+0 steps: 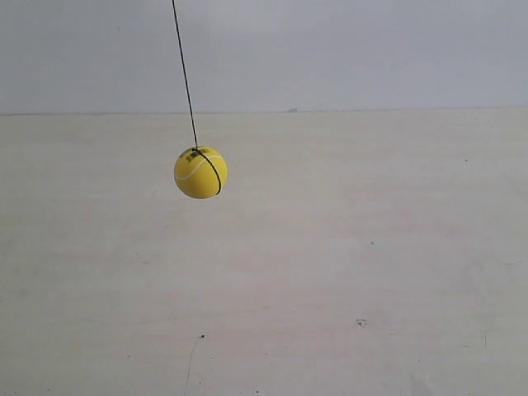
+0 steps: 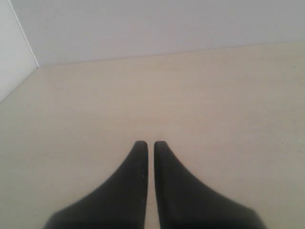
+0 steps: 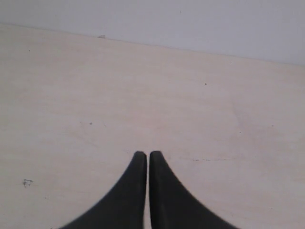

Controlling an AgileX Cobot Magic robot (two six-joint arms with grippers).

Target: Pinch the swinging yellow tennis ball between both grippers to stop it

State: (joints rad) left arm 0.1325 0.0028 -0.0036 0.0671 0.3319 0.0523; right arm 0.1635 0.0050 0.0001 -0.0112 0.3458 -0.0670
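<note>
In the exterior view, the yellow tennis ball (image 1: 200, 172) is being held up in the air by a thin black string (image 1: 185, 74). The string is being looped around the ball and is being pulled upward, leaning a little toward the view's left, until it is being cut off by the top edge. The ball is being shown left of the middle, against the pale table (image 1: 371, 247), just under the line where the table is being met by the white wall (image 1: 371, 49). A white seam is being shown curving across the ball. How high the ball is being hung over the table cannot be told. A few tiny dark marks (image 1: 360, 322) are being shown on the table.

In the left wrist view, the left gripper (image 2: 148, 143) is being held over the pale table (image 2: 214, 95). Its two black fingers (image 2: 136, 162) are being kept almost together, with only a thin strip of table being shown between them. The tips are being pointed toward the white wall (image 2: 143, 28), where a corner (image 2: 28, 47) is being made with a second wall.

In the right wrist view, the right gripper (image 3: 146, 153) is being held over the table (image 3: 214, 119) too. Its black fingers (image 3: 136, 167) are being pressed together even tighter, with just a hair of a gap being left. They are being pointed toward the wall (image 3: 190, 19). A small dark speck (image 3: 26, 182) is being shown on the table off to one side.
</note>
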